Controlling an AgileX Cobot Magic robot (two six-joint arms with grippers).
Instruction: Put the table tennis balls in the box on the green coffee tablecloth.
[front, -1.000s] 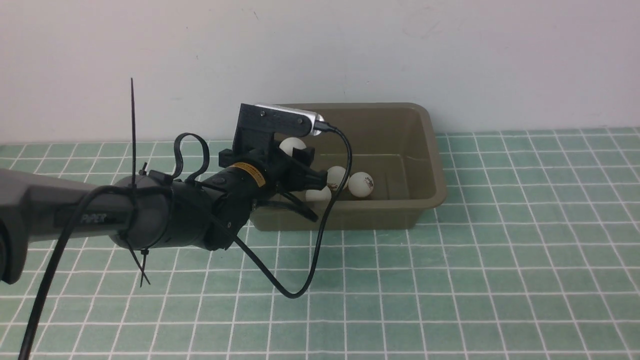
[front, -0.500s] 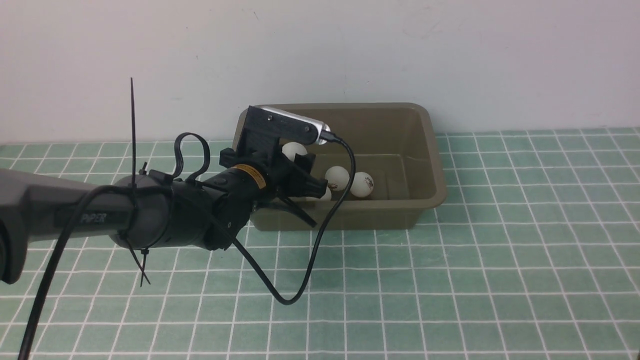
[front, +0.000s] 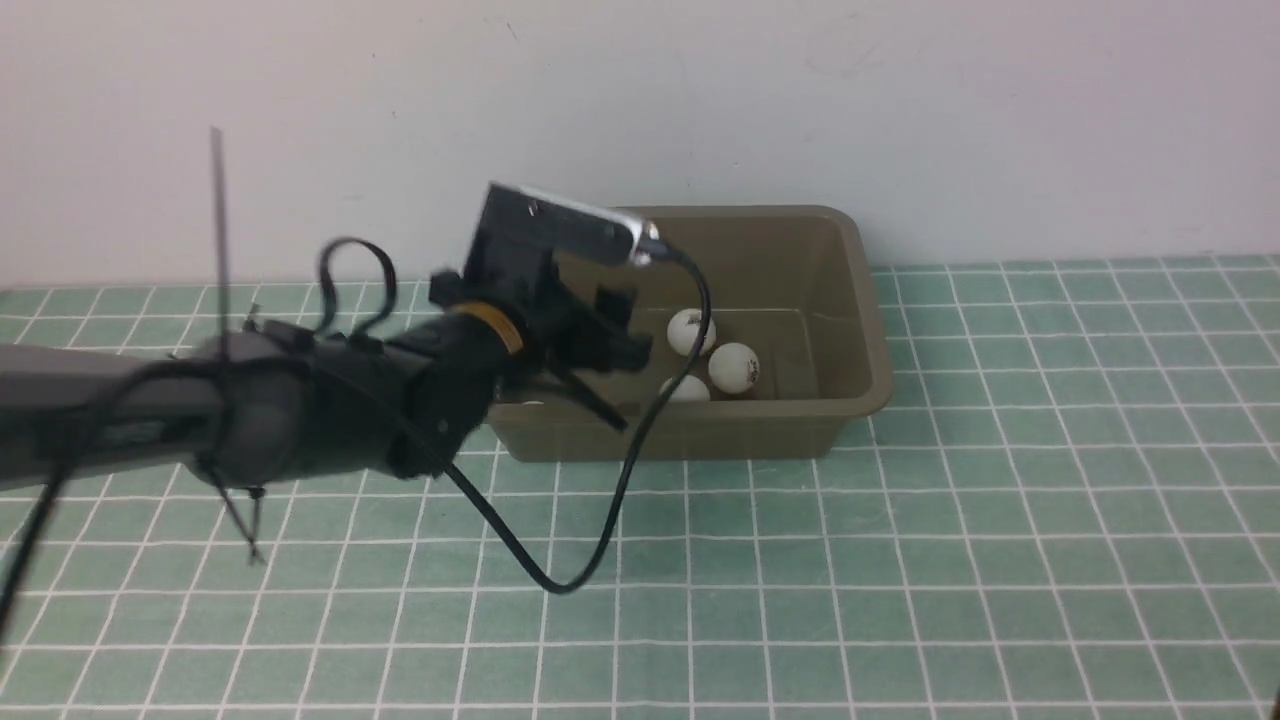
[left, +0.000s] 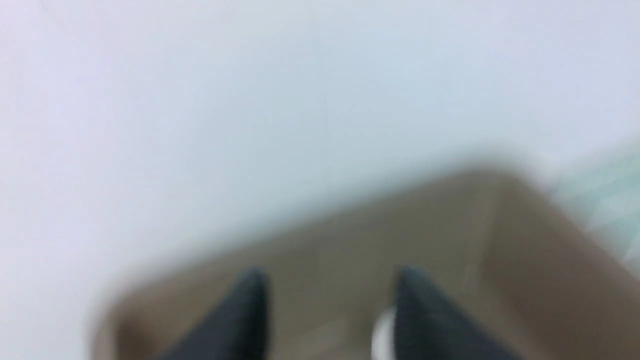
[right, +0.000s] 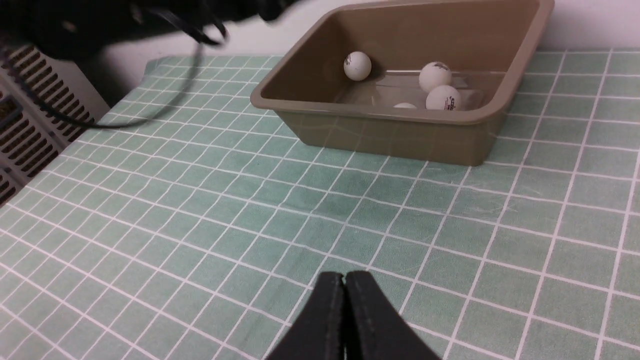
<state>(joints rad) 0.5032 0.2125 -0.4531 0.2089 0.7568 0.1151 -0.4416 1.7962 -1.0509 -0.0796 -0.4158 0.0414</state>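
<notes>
The olive-brown box (front: 862, 262) stands at the back of the green coffee tablecloth (front: 900, 560), against the wall. Four table tennis balls (front: 690, 332) (front: 734, 367) (front: 686, 388) lie inside it. The right wrist view shows several balls in the box (right: 380, 112): one (right: 357, 65) by its left end wall, the others (right: 435, 76) clustered. My left gripper (front: 618, 328) hangs over the box's left end, blurred by motion. In the left wrist view the left gripper (left: 332, 300) is open and empty above the box (left: 500, 250). My right gripper (right: 344, 280) is shut, well above the cloth (right: 200, 200).
A black cable (front: 560, 580) loops down from the left wrist camera in front of the box. A white wall (front: 900, 100) rises right behind the box. A slatted grille (right: 20, 150) stands beyond the cloth's left edge.
The ball held between the left fingers is gone from them and the fingers stand empty. The left arm has risen slightly. Balls in the box have shifted.
</notes>
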